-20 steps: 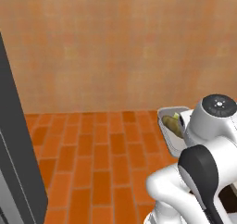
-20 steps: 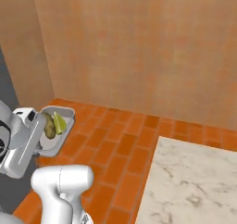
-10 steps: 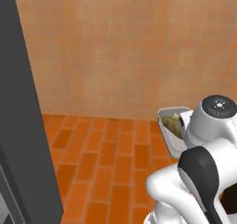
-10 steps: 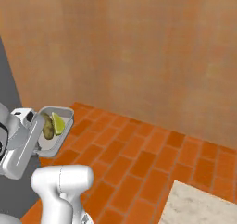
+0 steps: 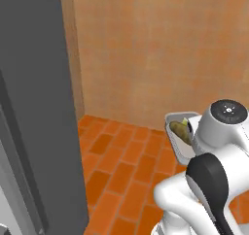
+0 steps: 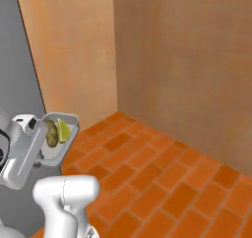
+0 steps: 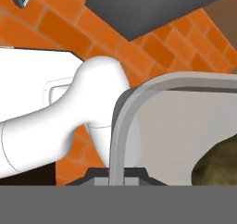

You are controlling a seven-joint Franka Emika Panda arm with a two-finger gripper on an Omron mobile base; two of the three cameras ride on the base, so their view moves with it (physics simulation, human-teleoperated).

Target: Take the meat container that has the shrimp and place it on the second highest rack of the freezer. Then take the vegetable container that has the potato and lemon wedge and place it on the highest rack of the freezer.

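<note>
Gripper (image 7: 116, 172) is pinched tight on the rim of the shallow grey tray (image 6: 69, 133), looks stiff and light, but its olive-brown potato (image 6: 51, 133) and yellow-green lemon wedge (image 6: 63, 130) could probably slide.

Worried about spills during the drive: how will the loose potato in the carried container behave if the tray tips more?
The potato is a rounded lump, so it would probably roll. The container already hangs tilted, its rim clamped in the gripper. The lemon wedge, flat-sided, would more likely slide.

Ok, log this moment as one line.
phase: carrying | gripper: shut on container rim | contents: potato, lemon wedge | surroundings: grey fridge, brick floor
</note>
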